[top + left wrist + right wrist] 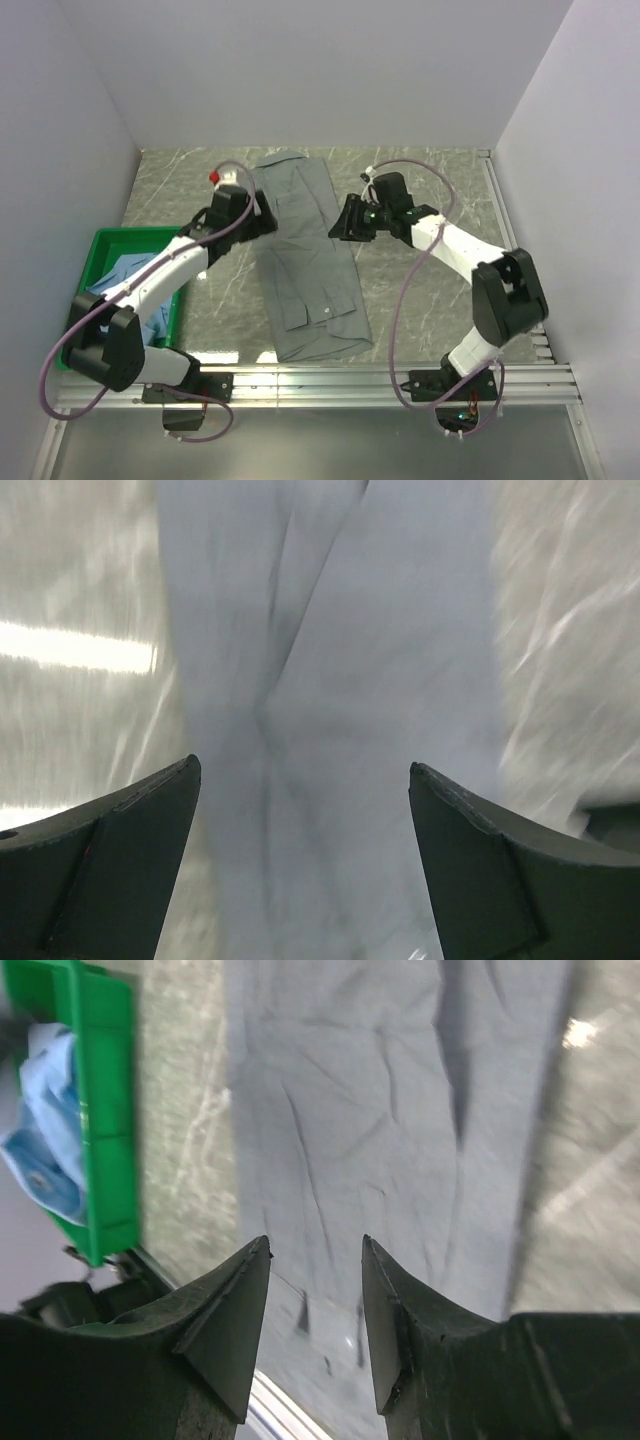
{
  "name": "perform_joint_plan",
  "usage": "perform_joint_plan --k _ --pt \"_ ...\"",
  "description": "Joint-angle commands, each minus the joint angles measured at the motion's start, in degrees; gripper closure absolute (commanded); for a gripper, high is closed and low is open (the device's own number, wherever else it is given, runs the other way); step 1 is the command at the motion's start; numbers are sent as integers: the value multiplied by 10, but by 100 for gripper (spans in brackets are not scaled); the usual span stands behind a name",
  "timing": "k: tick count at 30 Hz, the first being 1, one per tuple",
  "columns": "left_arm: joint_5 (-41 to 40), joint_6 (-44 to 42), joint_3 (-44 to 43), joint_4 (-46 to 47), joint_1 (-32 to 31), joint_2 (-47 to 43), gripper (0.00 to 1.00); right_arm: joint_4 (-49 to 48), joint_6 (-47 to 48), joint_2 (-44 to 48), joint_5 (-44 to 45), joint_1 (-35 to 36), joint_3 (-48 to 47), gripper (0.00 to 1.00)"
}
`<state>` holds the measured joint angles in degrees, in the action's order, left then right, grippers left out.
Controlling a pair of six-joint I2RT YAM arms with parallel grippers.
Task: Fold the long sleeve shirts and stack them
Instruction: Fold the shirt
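The grey-green long sleeve shirt [305, 265] lies on the table as a long narrow strip, with its collar at the far end and its hem near the arms' bases. At the shirt's left edge, about a third of the way down, my left gripper [266, 224] is open. Its fingers are spread wide above the cloth [340, 680] with nothing between them [305, 765]. Opposite it, at the shirt's right edge, my right gripper [338, 228] is open with a narrower gap [315, 1242] and holds nothing above the shirt [350, 1110]. The light blue shirt [122, 272] lies crumpled in the bin.
A green plastic bin [95, 245] stands at the table's left side, beside the left arm, and shows in the right wrist view [100, 1110] with blue cloth [45, 1130] in it. A metal rail [330, 380] runs along the near edge. White walls enclose the marbled table [430, 290].
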<state>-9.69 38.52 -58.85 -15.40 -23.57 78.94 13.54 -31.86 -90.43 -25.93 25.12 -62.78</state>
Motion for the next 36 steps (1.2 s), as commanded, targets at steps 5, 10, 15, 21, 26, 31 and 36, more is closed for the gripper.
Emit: perform_joint_plan --k 5,10,15,21,26,31,36 --pt "71 35 146 -6 -11 -106 9 -173 -82 -127 -72 -3 -61 53" --pt "67 65 196 -31 -10 -150 9 -250 -117 -213 -51 -3 -82 55" --pt "71 75 198 -64 -10 -147 8 -285 -151 -273 -19 -3 -89 55" --pt "70 78 189 -93 -9 -143 8 -252 -122 -268 17 -3 -77 56" --pt "88 80 170 -126 -8 -115 8 -168 -53 -166 78 -3 -59 55" --pt "107 85 164 -146 -7 -98 9 -27 -14 -58 140 -2 -28 52" --pt "135 78 159 -152 -8 -64 11 37 2 25 145 -2 69 52"
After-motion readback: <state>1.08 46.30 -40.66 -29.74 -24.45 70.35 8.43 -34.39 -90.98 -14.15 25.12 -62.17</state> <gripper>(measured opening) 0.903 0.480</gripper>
